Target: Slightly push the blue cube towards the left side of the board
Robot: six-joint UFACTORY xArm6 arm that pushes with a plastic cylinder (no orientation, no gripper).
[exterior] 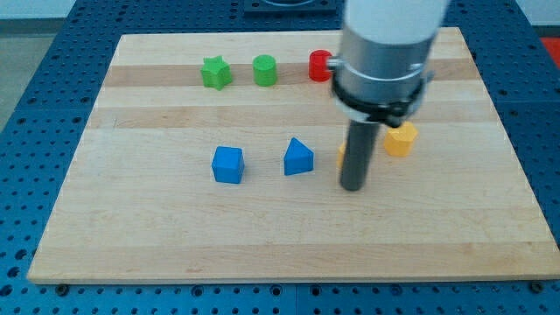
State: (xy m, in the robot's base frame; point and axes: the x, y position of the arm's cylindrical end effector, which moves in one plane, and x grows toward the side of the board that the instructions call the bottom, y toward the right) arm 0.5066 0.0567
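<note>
The blue cube (227, 164) sits on the wooden board (175, 236), left of centre. A blue triangular block (297, 157) lies just to its right. My tip (353, 186) touches the board right of the blue triangular block, well to the right of the blue cube and apart from both. The rod hides most of a yellow block (341, 155) just behind it.
A green star block (215, 73), a green cylinder (265, 70) and a red block (319, 66), partly hidden by the arm, line the top of the board. A yellow hexagonal block (401, 139) lies right of the rod.
</note>
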